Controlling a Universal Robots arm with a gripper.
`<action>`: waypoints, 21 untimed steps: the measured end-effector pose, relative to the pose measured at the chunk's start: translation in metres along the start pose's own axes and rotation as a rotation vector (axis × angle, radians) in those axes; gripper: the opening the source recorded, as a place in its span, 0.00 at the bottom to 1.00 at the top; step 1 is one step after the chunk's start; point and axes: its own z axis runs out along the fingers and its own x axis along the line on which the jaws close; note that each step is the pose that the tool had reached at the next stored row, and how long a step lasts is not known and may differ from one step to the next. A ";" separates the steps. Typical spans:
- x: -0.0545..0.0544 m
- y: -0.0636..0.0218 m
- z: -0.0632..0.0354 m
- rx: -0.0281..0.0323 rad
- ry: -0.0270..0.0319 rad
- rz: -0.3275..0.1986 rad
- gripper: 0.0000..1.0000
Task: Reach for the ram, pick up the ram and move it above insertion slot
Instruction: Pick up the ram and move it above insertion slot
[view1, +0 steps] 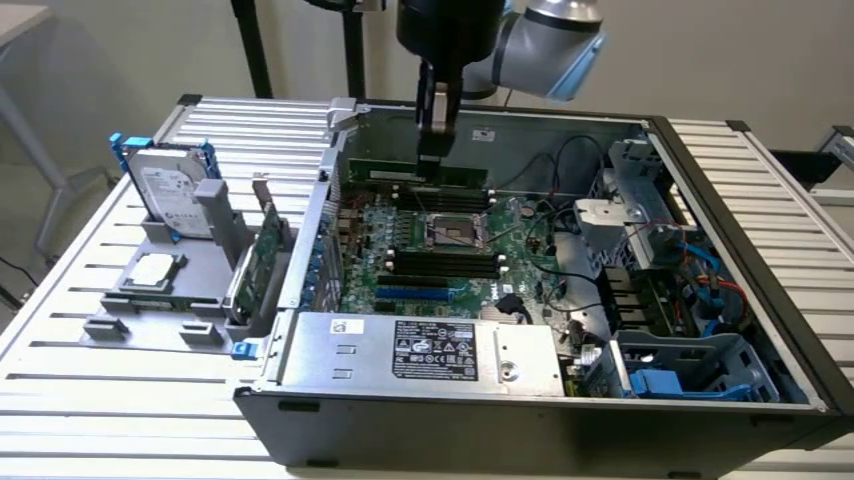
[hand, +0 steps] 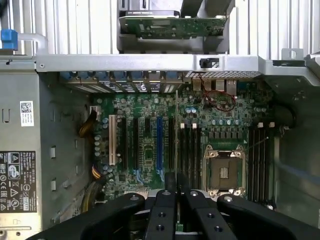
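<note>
My gripper (view1: 435, 150) hangs over the open computer case, shut on the ram (view1: 414, 174), a long thin green stick held level above the motherboard (view1: 400, 290). In the wrist view the black fingers (hand: 162, 212) sit close together, and the ram (hand: 176, 177) shows edge-on as a thin line between them. It runs alongside the black memory slots (hand: 189, 150) next to the CPU socket (hand: 223, 167). In the exterior view those slots (view1: 441, 262) lie just in front of the socket (view1: 454, 232), below the held ram.
On the exterior view's left a grey holder (view1: 160, 300) carries the hard drive in its blue frame (view1: 171, 185) and the larger expansion card (view1: 271, 250). The power supply (view1: 420, 350) fills the case's front. Cables and drive cages (view1: 667, 300) crowd the right side.
</note>
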 end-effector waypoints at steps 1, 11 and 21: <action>-0.003 -0.0021 0.0001 0.0001 0.0000 0.000 0.13; -0.040 -0.0215 0.0020 0.0016 0.0090 0.000 0.13; -0.054 -0.0222 0.0050 0.0162 0.0219 0.001 0.13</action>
